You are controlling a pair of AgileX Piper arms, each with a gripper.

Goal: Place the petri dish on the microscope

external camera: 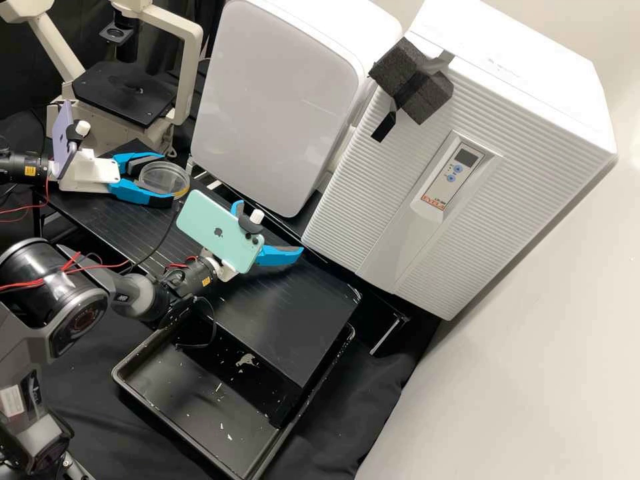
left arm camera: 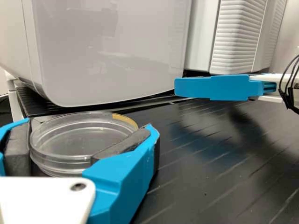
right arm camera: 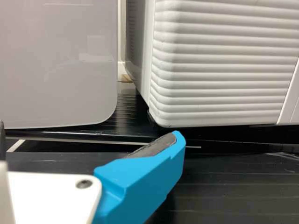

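Petri dish (left arm camera: 70, 140) in the grip of the left hand (external camera: 165, 179), right hand (external camera: 269, 227) open (microscope (external camera: 120, 97) beyond, in the high view)

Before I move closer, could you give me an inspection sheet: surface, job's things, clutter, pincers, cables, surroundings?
Surface: black, ribbed bench top.
Job's things: clear, round petri dish, not yet on the cream microscope with its black stage.
Clutter: pale scraps in a black tray.
Pincers: blue-fingered left pincer shut on the dish; blue-fingered right pincer open, holding nothing.
Cables: thin red wires by the arms; black wires by the right pincer.
Surroundings: white, ridged cabinet; black cloth.
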